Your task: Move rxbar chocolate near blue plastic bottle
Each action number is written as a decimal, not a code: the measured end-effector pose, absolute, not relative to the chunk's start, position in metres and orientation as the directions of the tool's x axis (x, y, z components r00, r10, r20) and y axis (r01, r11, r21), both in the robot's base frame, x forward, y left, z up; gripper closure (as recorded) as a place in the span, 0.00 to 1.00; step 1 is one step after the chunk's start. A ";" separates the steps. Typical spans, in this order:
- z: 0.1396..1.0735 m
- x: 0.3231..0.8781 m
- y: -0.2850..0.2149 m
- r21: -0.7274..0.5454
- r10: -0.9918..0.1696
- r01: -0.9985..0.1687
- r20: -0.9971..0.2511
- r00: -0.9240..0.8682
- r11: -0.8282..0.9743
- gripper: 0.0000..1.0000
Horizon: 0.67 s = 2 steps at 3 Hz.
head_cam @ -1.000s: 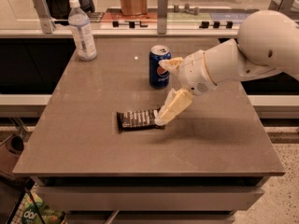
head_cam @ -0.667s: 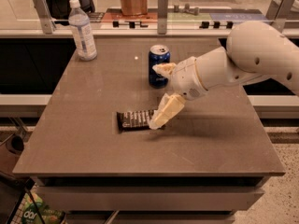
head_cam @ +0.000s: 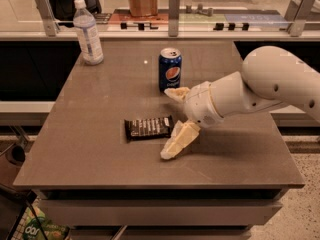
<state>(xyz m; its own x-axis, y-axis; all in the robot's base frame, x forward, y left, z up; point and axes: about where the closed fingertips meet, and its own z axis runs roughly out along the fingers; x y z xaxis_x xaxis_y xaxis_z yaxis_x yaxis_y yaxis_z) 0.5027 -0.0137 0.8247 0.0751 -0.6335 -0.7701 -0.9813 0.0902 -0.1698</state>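
Currently the gripper [head_cam: 167,124] sits at frame centre, jaws spread wide and holding nothing; one pale finger [head_cam: 176,93] lies just below the Pepsi can [head_cam: 170,69], the other [head_cam: 179,141] angles down toward the lower left. Compared with a second ago, the arm has dropped lower and a little left in the frame. The upper finger no longer overlaps the can, and the lower finger now lies in front of the bar's right end rather than above it. The rxbar chocolate [head_cam: 148,127] lies flat at mid-table, unmoved, its right end between the two fingers; contact cannot be told. The blue plastic bottle [head_cam: 88,33] stands upright at the upper left of the grey table [head_cam: 100,154], well apart from the bar, same spot as before.
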 end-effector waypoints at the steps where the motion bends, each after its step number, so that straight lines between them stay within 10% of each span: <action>1: 0.818 0.492 -0.009 -0.162 -0.630 -0.984 -0.772 0.081 0.071 0.00; 2: 0.818 0.492 -0.007 -0.163 -0.631 -0.984 -0.771 0.084 0.068 0.19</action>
